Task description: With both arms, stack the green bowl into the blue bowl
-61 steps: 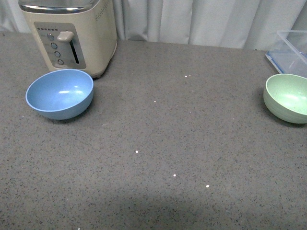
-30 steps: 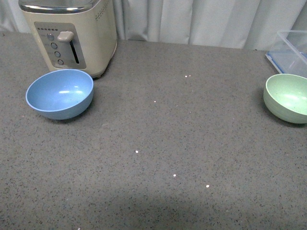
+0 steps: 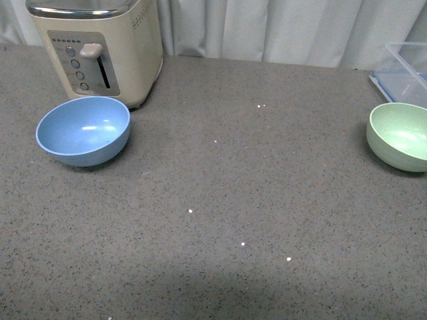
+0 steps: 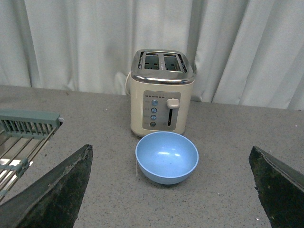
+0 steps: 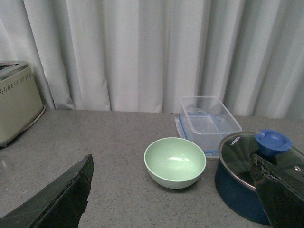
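The blue bowl [image 3: 83,130] rests upright and empty on the grey counter at the left, just in front of the toaster. Far across at the right edge sits the green bowl [image 3: 400,136], also upright and empty. Neither arm shows in the front view. In the left wrist view the left gripper [image 4: 173,190] is open, its fingers wide apart, with the blue bowl [image 4: 166,157] ahead of it and untouched. In the right wrist view the right gripper [image 5: 175,194] is open too, and the green bowl [image 5: 175,162] sits ahead between its spread fingers, untouched.
A cream toaster [image 3: 100,47] stands behind the blue bowl. A clear plastic container [image 5: 206,122] lies behind the green bowl, and a dark blue pot with a glass lid [image 5: 254,178] is beside it. A dish rack [image 4: 23,137] stands off to one side. White curtains close the back.
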You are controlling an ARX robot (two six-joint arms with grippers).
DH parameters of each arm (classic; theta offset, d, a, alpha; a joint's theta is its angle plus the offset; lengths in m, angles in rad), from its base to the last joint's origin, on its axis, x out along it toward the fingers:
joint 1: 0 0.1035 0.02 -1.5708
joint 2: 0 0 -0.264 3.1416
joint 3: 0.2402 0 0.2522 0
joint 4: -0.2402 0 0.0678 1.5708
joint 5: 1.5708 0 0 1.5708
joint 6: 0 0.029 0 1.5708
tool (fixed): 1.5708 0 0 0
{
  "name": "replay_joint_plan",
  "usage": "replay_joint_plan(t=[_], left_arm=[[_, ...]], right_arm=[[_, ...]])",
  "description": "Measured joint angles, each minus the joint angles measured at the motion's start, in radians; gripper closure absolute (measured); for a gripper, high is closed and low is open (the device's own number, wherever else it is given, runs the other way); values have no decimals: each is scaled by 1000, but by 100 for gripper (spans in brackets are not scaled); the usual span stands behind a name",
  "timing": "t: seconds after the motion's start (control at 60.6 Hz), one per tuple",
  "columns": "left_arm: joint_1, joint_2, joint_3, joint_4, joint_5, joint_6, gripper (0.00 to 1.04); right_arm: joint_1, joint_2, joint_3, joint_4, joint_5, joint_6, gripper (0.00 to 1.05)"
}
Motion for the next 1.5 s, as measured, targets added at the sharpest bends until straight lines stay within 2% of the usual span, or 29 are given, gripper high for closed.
replay_joint_plan(t=[1.502], left_arm=[[0, 0, 0, 0, 0, 0, 6]], right_arm=[[0, 0, 0, 0, 0, 0, 9]])
